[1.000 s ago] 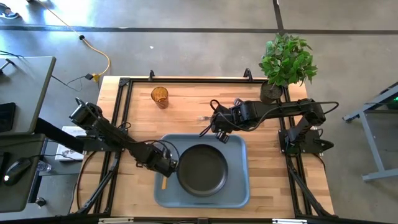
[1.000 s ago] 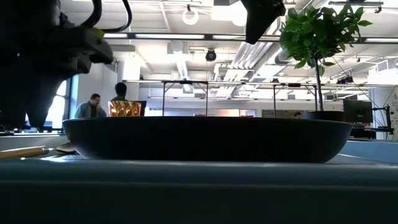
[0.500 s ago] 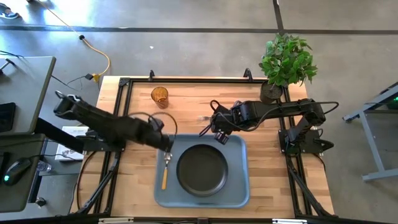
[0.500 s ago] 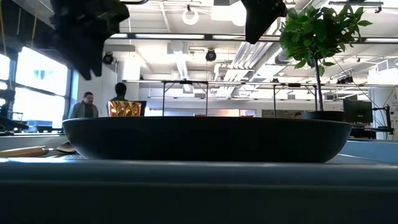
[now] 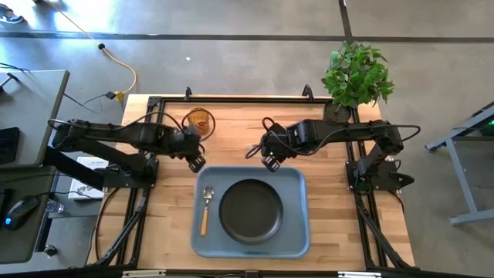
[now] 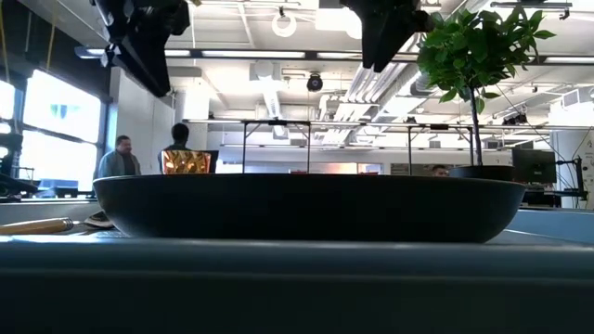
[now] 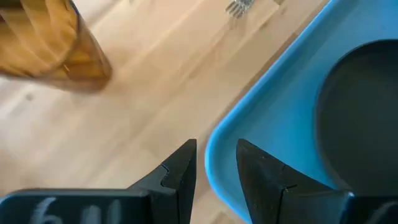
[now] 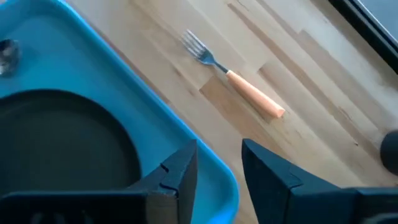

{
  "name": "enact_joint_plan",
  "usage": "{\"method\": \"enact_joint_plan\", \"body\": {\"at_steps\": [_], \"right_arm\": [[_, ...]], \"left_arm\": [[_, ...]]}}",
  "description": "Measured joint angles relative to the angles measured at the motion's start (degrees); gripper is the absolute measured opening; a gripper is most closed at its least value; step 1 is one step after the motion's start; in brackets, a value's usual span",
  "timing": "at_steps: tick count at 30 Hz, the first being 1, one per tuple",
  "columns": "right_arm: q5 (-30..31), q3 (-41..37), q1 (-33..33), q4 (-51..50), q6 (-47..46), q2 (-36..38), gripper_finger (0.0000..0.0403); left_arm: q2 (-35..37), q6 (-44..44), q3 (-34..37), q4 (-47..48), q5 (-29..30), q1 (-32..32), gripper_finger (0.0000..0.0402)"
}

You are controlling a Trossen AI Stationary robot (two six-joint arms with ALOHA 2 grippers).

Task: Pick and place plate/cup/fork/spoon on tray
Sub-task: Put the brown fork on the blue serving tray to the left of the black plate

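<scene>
The black plate (image 5: 251, 210) sits in the middle of the blue-grey tray (image 5: 297, 176). The spoon (image 5: 205, 208) lies flat on the tray left of the plate, with its bowl toward the far edge. The amber cup (image 5: 199, 120) stands upright on the table at the far left. The fork (image 8: 233, 78) lies flat on the bare wood beyond the tray's far rim. My left gripper (image 7: 216, 149) hovers above the tray's far left corner, narrowly open and empty, a little nearer than the cup. My right gripper (image 8: 219, 149) hovers above the tray's far rim just short of the fork, narrowly open and empty.
A potted plant (image 5: 351, 77) stands at the table's far right corner. Bare wood lies between the cup and the fork and on both sides of the tray. People show in the room beyond the table in the low view (image 6: 121, 158).
My left gripper has risen off the tray's left part and gone toward the table's far left, toward the cup. The spoon stays flat on the tray where the gripper was. My right gripper has edged slightly toward the far edge, toward the fork.
</scene>
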State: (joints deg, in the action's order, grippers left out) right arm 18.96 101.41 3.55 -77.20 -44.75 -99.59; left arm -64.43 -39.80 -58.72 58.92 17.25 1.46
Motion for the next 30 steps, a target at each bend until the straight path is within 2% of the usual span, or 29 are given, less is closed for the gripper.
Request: {"method": "enact_joint_plan", "body": {"at_steps": [7, 12, 18, 21, 26, 30], "right_arm": [[-0.67, 0.00, -4.28, -0.05, 11.03, -0.04, 0.0149], [-5.82, -0.50, -9.51, 0.51, 17.55, -0.07, 0.0149], [-15.12, -9.32, -15.77, 8.28, 27.40, -0.11, 0.0150], [-16.93, -13.94, -17.60, 13.95, 31.01, -0.22, 0.0150], [-20.80, -19.83, -19.62, 21.23, 42.91, -0.20, 0.0150], [-21.66, -24.44, -20.97, 26.23, 51.19, -0.20, 0.0149]], "left_arm": [[2.76, 11.21, 0.00, -0.01, -0.08, -5.05, 0.0101], [3.69, 14.41, 0.00, -0.01, -0.38, -7.77, 0.0101], [3.64, 14.96, 0.00, -0.01, -0.41, -10.52, 0.0101], [3.64, 14.93, 0.00, -0.02, -0.40, -11.57, 0.0101], [3.64, 14.57, 0.00, -0.03, -0.38, -13.19, 0.0101], [3.64, 14.55, 0.00, -0.04, -0.20, -14.23, 0.0102]]}}
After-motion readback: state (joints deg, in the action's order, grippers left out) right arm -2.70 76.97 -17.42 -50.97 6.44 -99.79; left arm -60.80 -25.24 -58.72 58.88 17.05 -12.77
